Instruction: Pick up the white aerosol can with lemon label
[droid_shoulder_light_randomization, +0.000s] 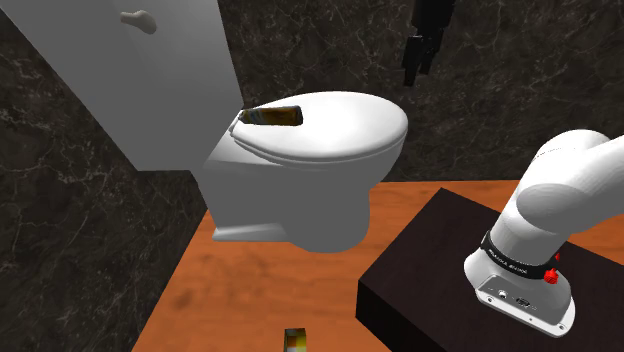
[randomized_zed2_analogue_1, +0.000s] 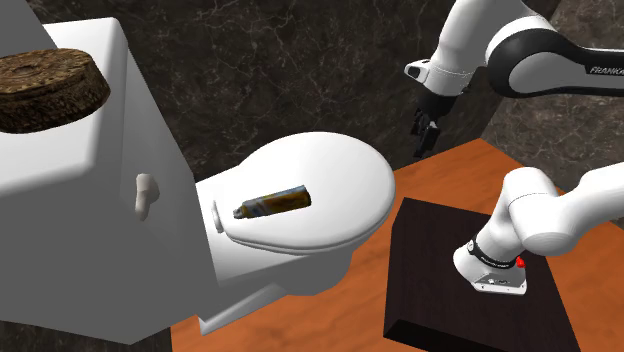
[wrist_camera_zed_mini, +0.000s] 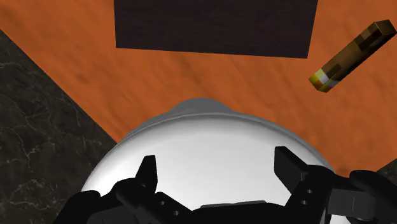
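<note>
A dark brown can with a grey cap (droid_shoulder_light_randomization: 272, 117) (randomized_zed2_analogue_1: 272, 204) lies on its side on the shut white toilet lid (droid_shoulder_light_randomization: 345, 135) (randomized_zed2_analogue_1: 335, 185), near the hinge end. My black gripper (randomized_zed2_analogue_1: 428, 135) (droid_shoulder_light_randomization: 424, 45) hangs in the air beyond the lid's front end, well away from the can. In the wrist view the gripper (wrist_camera_zed_mini: 219, 170) is open with nothing between its fingers, and the lid's rounded front (wrist_camera_zed_mini: 203, 140) lies below it. A long brown square-edged box with a yellow and white end (wrist_camera_zed_mini: 350, 56) (droid_shoulder_light_randomization: 294, 340) lies on the orange floor.
The toilet's white tank (randomized_zed2_analogue_1: 80, 200) carries a flush handle (randomized_zed2_analogue_1: 147, 193) and a round brown object (randomized_zed2_analogue_1: 50, 85) on top. The dark stand (droid_shoulder_light_randomization: 430, 270) (randomized_zed2_analogue_1: 440, 270) (wrist_camera_zed_mini: 216, 25) sits on the orange floor (droid_shoulder_light_randomization: 260, 280). Dark marbled walls (randomized_zed2_analogue_1: 300, 70) close in behind.
</note>
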